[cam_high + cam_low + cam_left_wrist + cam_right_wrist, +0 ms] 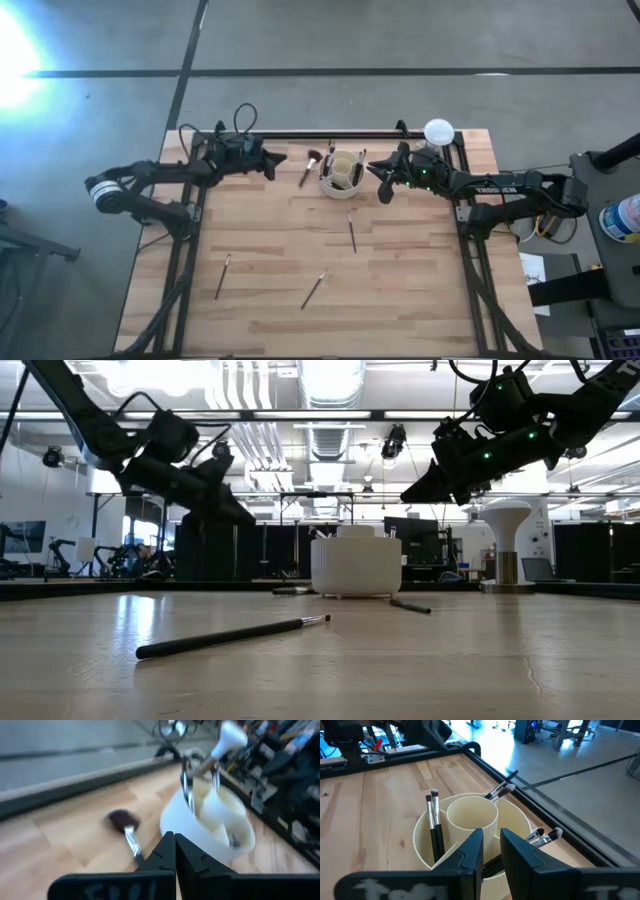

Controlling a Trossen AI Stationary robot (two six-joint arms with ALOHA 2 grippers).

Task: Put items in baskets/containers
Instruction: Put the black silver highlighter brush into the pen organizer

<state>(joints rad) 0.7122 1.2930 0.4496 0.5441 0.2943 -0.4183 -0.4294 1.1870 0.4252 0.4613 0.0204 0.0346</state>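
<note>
The cream cup-like holder (342, 172) (355, 565) (470, 815) stands near the table's far edge, with several brushes (436, 827) standing or leaning in its compartments. A fluffy-headed brush (309, 166) (121, 821) lies flat just left of it. Three more thin brushes lie on the table nearer me (352, 233) (222, 276) (314, 288). My left gripper (280, 163) (175, 842) is shut and empty, raised above the table left of the fluffy brush. My right gripper (381, 182) (491, 847) hovers above the holder's right rim, its fingers a narrow gap apart, holding nothing.
A white globe on a grey stand (438, 131) (506, 525) sits at the far right corner, behind my right arm. A dark rail (330, 134) runs along the table's far edge. The near half of the wooden table (400, 300) holds only the scattered brushes.
</note>
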